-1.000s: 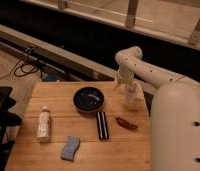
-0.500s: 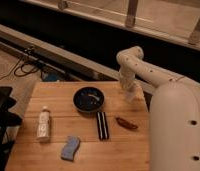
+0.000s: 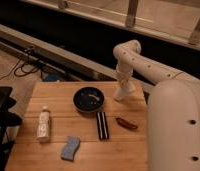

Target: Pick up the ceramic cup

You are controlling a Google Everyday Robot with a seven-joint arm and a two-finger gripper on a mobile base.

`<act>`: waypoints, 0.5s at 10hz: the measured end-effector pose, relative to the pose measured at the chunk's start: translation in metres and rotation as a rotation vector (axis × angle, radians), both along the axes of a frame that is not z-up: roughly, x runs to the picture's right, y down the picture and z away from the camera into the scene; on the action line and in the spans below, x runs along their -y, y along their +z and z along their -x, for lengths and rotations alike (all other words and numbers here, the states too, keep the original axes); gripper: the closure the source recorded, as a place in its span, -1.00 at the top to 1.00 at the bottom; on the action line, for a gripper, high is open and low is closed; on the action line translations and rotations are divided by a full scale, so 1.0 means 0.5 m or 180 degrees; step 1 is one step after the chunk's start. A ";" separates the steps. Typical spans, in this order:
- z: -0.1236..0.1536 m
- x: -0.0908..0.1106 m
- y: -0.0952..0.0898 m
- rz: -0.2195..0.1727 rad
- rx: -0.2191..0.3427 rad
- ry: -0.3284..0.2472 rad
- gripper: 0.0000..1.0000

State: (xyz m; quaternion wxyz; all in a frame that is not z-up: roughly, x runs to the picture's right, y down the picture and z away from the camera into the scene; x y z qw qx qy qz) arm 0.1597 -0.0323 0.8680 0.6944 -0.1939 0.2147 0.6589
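The ceramic cup [image 3: 121,94] is a small pale shape tapering toward its base. It is at the back right of the wooden table [image 3: 53,95], just right of the dark round bowl [image 3: 89,99]. My gripper [image 3: 125,86] comes down from the white arm directly over the cup and merges with it, so the cup's rim is hidden. I cannot tell whether the cup rests on the table or is lifted.
A white bottle [image 3: 43,123] lies at the left and a blue sponge [image 3: 70,147] at the front. A black bar-shaped object [image 3: 102,125] and a reddish-brown item [image 3: 126,123] lie in front of the bowl. My white body [image 3: 175,130] fills the right side. A dark chair [image 3: 0,115] stands to the left.
The arm's end at the pale cup has moved up slightly. The other objects have not moved.
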 end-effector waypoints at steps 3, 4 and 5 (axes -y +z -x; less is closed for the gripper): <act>0.023 0.023 -0.018 -0.0005 0.0031 -0.0062 -0.70; 0.030 0.030 -0.023 -0.0008 0.0032 -0.0089 -0.70; 0.040 0.038 -0.028 -0.0016 0.0037 -0.0118 -0.70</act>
